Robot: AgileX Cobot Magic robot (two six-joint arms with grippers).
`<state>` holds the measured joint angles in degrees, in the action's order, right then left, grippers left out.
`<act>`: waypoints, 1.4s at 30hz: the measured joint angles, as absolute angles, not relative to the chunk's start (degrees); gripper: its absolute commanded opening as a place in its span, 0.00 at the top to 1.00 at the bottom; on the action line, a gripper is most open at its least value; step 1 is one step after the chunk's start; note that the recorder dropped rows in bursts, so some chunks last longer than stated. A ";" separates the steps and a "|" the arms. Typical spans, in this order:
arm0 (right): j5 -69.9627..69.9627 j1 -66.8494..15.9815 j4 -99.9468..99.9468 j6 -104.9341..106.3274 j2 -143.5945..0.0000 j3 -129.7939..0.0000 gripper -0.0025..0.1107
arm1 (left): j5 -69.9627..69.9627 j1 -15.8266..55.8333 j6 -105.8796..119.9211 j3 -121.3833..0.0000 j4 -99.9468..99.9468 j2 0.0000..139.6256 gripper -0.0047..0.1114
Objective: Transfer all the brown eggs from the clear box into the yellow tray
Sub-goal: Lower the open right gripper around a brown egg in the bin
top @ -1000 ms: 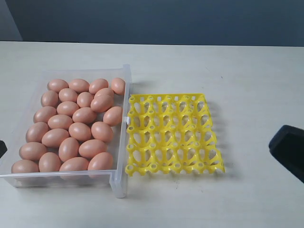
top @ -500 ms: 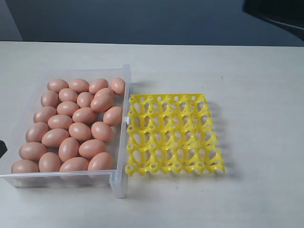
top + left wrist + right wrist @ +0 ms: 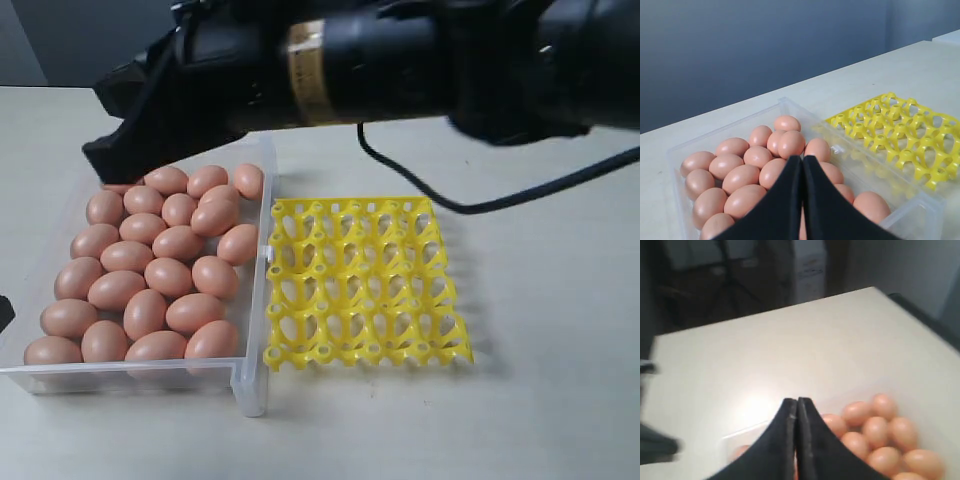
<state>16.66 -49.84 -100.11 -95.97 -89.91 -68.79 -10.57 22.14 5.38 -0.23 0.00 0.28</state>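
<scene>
Plainly, the brown eggs all lie on their sides in one packed layer inside the clear box, which sits on the left part of the pale table with its long axis running from the near edge toward the far one; most eggs have their long axis slanting across the box, from near-left to far-right, while a few along the near wall point more toward the far wall; the yellow tray lies flat just beside the box's right wall, its left edge against or almost against that wall and its sides square with the box; the right arm stretches across the far side of the scene from the right, and the right gripper hangs over the far left corner of the box; in the right wrist view its fingers are pressed together along their length with nothing between them, and the tips touch neither the box nor an egg; the left gripper is likewise pressed tight with nothing pinched, its tip pointing toward the eggs in the box, and whether it touches them cannot be told
</scene>
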 measured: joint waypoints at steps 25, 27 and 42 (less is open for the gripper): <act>-55.02 -59.51 -19.29 17.57 -122.03 -102.75 0.55 | -10.57 22.14 5.38 -0.23 0.00 0.28 0.96; -54.91 -59.51 -19.29 17.57 -122.65 -102.75 0.50 | -10.57 22.14 5.38 -0.23 0.00 0.28 0.96; -54.01 -59.52 -15.89 23.44 -128.65 -103.17 0.50 | -10.57 22.14 5.38 -0.23 0.00 0.28 0.96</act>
<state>-54.01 -59.52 -15.89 23.44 -128.65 -103.17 -10.57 22.14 5.38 -0.23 0.00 0.28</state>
